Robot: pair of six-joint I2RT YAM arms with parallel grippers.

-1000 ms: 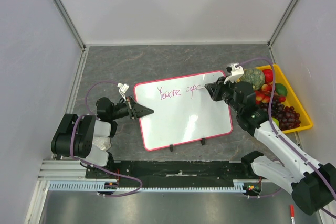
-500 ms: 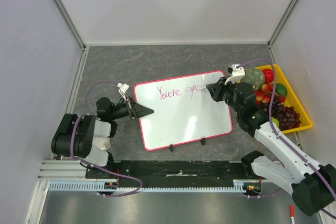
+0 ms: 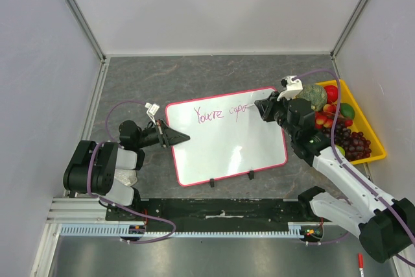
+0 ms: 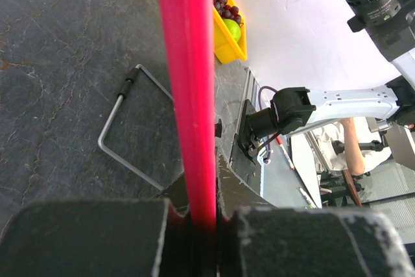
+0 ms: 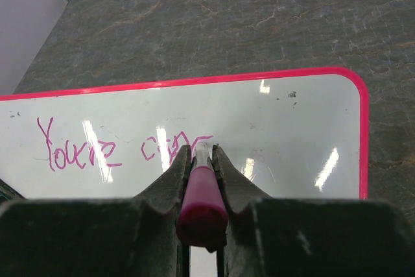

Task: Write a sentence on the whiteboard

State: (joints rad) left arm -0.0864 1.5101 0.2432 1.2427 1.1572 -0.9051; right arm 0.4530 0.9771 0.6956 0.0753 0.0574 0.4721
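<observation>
Grey, stone-patterned tabletop [image 3: 194, 76] filled the cell between pale walls. On it we found the whiteboard [image 3: 227, 141] propped up on a stand and slightly skewed near the middle, with a yellow tray [image 3: 380, 152] of fruit just beside its right end. We saw the left gripper [image 3: 180, 138] pinched tight on the board's pink rim at the left edge. In the wrist view the rim ran straight up between its jaws, so we took it to be a steadying clamp. The right gripper [image 3: 266, 108] was closed narrowly around a magenta marker [image 5: 201, 202], whose tip met the board at the tail of the last stroke. The sentence [image 3: 220, 113] lay along the upper part of the board: "You're" was complete, and a second word had only its opening letters, something like "cap". The space below was bare. We judged the step in hand to be writing out that second word, with most of the task left. The next move, as we read it, called for carrying the tip rightward with even contact and forming the remaining letters small enough to fit before the right rim, while the left clamp stopped the board from sliding.
</observation>
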